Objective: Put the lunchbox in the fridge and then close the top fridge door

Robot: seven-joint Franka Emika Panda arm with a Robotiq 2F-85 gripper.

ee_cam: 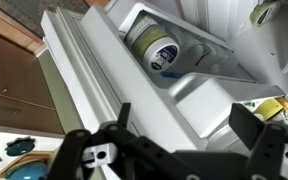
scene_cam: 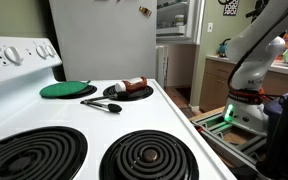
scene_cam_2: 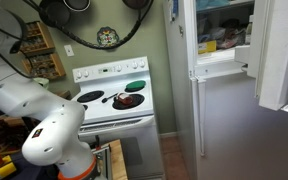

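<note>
In the wrist view my gripper [ee_cam: 186,112] is open, its two black fingers [ee_cam: 124,115] spread wide with nothing held between them. It faces the inner side of the top fridge door [ee_cam: 104,70], close to a white door shelf [ee_cam: 199,95] that holds a round jar [ee_cam: 162,50]. The tall white fridge [scene_cam_2: 224,110] stands with its top fridge door [scene_cam_2: 279,50] swung open and its lit shelves [scene_cam_2: 222,40] showing. The fridge's flat side [scene_cam: 104,40] fills the back of an exterior view. I cannot pick out the lunchbox in any view. Only the white arm [scene_cam: 254,60] shows in both exterior views.
A white stove [scene_cam: 84,125] with black coil burners [scene_cam: 149,158] carries a green round lid [scene_cam: 67,89], a bottle lying on its side [scene_cam: 129,91] and a black utensil [scene_cam: 102,104]. The arm's base [scene_cam_2: 54,140] stands in front of the stove [scene_cam_2: 109,95]. Brown cabinets [ee_cam: 14,70] lie beyond the door.
</note>
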